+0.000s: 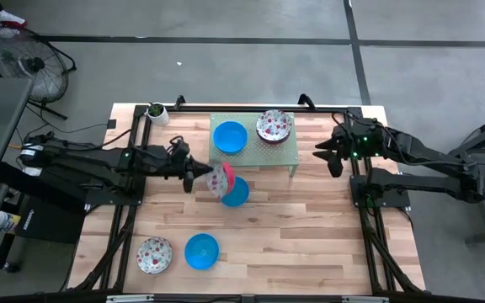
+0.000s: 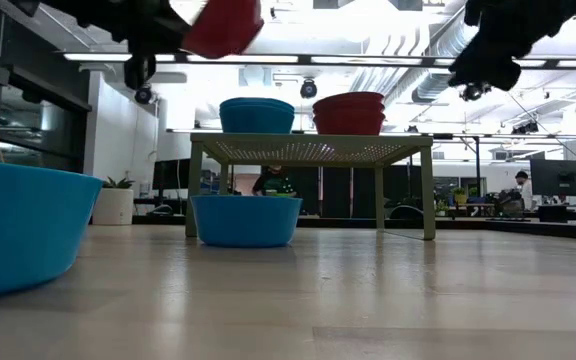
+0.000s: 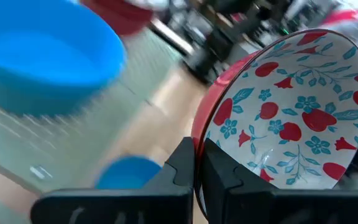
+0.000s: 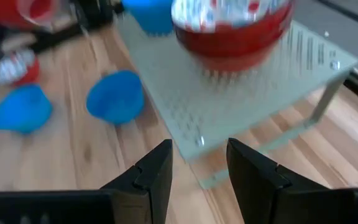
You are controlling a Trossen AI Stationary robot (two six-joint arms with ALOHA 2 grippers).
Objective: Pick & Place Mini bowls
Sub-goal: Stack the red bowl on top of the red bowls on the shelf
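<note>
A pale wooden worktop (image 1: 293,236) is carrying a small green perforated stand (image 1: 286,150) near its far edge, with a blue bowl (image 1: 230,136) and a stack of floral bowls (image 1: 274,125) sitting on top. The left end effector (image 1: 207,178) is pinching a floral bowl (image 3: 291,112) by its rim, tilted, above another blue bowl (image 1: 236,192) just in front of the stand. The right end effector (image 1: 325,155) is hovering spread beside the stand's right end. Two more bowls (image 1: 178,252) are lying near the front edge.

A pale wooden worktop (image 1: 310,236) carries a green perforated stand (image 1: 285,156) at 12 o'clock, a potted plant (image 1: 157,112) at 11, and blue bowls (image 1: 201,251) and a floral bowl (image 1: 153,255) toward 7.
</note>
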